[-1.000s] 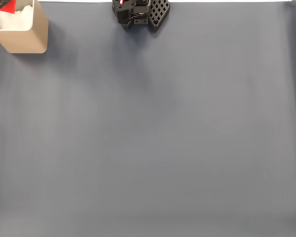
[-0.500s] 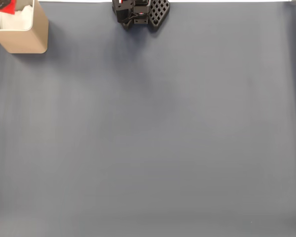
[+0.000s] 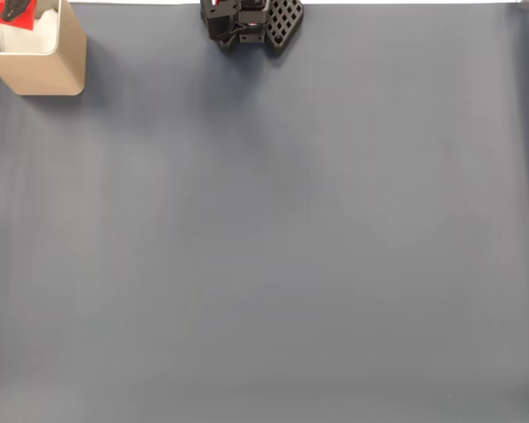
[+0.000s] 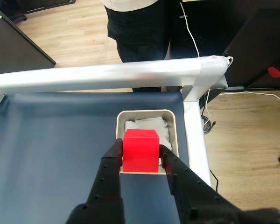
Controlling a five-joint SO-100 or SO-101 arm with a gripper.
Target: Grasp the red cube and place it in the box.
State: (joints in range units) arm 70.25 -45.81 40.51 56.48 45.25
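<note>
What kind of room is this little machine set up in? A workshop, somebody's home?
Probably an office or lab. The wrist view shows a blue-grey mat on a metal-edged table, wooden flooring with trailing cables, and a person standing by.

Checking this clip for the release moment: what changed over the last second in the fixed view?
Very little. The gripper, shut on the red cube, crept slightly further over the box; in the fixed view the red patch shifted a touch. Nothing was let go. The box, the arm base and the blue mat stayed put.
</note>
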